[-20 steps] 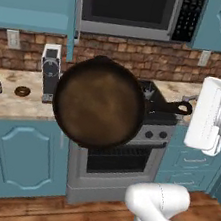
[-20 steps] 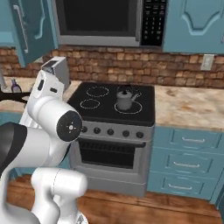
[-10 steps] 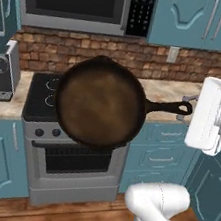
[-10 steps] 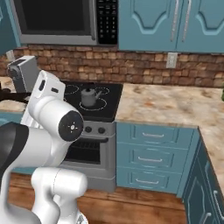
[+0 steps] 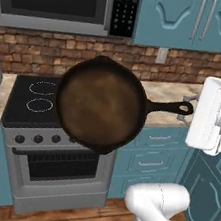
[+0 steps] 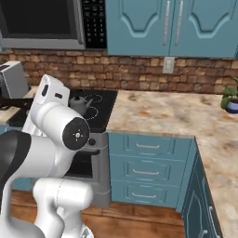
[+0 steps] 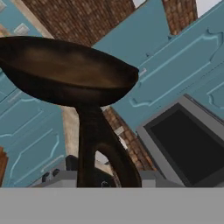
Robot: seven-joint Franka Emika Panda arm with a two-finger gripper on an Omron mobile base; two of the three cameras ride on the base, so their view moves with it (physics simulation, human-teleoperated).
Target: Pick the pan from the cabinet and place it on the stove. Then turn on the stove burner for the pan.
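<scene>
Black glass stove (image 5: 21,111) top: left burner rings at 9 o'clock of the round dark cast-iron pan (image 5: 101,110) are bare. Small grey kettle (image 6: 81,105) sits on the stove's right side, blocking that burner. Steel-framed microwave (image 5: 59,0) overhangs at 12 o'clock, capping headroom. Beige stone counter (image 6: 172,116) at 3 o'clock is open.

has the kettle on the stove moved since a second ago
No. The kettle sits further left in the right base picture, but the stove and brick wall shifted with it, so the base drove.
</scene>
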